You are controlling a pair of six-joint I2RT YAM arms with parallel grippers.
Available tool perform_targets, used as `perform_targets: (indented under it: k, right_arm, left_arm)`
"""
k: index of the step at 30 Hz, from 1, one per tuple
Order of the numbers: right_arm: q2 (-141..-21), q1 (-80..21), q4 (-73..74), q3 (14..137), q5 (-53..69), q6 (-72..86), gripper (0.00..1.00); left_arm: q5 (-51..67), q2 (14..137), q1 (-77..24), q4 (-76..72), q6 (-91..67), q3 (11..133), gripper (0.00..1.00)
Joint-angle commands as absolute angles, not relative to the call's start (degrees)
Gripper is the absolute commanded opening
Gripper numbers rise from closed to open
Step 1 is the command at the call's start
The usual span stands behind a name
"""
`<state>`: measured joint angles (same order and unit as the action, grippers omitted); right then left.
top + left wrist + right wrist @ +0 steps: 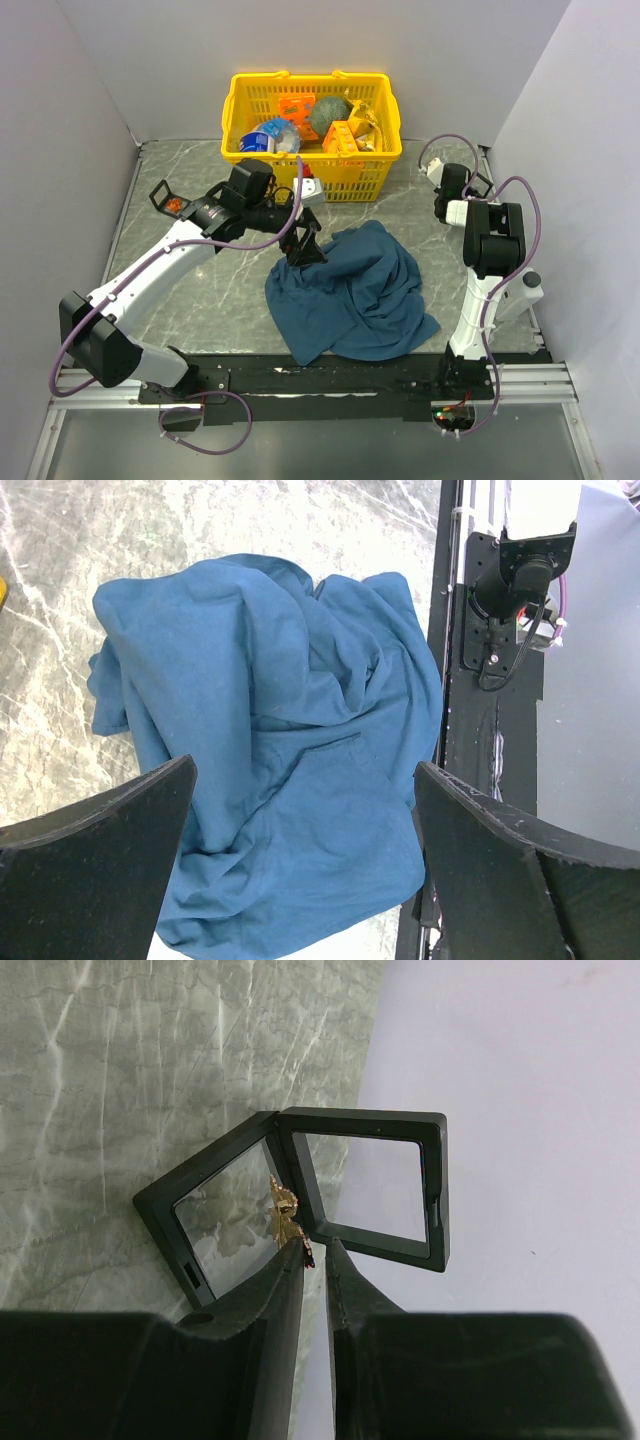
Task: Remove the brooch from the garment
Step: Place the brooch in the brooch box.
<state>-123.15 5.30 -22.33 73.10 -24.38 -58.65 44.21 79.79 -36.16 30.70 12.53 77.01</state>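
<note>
Brooch (283,1205) first: a small gold-orange trinket, it stands in the fold of an open display case (360,1118), a black hinged frame of two halves with one clear pane in each. The case is set on the marble-patterned table (120,1070), just beside the pale wall. My right claw (318,1252) is at the trinket's lower end with its fingers a narrow slit apart. The dark tip touches one finger and wall shows between it and the other, so nothing is clamped. The one garment (350,290), a crumpled blue cloth, lies mid-table, well apart from the case. My left claw (305,770) hangs over it spread wide, gripping nothing. At the far edge sits one yellow basket (350,175) with two handles. In it I count two orange boxes (296,105), one dark green round fruit (328,116), one yellow banana-like piece (366,116) and one blue-and-white tub (258,141); the print on all of them is too small to read. Near my left arm's wrist is a second black frame (157,190) with an orange-red speck (175,206) inside; I cannot tell what that is.
</note>
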Motion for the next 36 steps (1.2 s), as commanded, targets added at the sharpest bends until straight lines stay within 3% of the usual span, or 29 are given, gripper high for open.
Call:
perform_targets:
  k: [1,14,36]
  right_arm:
    - [-124.0,5.7,-23.8,73.7,-25.0,-58.8,0.21]
    - [-122.3,5.1,-20.2,72.7,-23.4,-58.1,0.32]
    - [-117.5,2.9,-15.2,72.2,-22.6,-56.5,0.38]
  left_arm:
    - [46.0,79.8,-35.9,29.4,12.1,79.9,0.96]
    - [46.0,79.3,-35.8,29.4,12.2,79.9,0.96]
    - [46.1,77.9,-35.4,28.9,12.0,79.4,0.96]
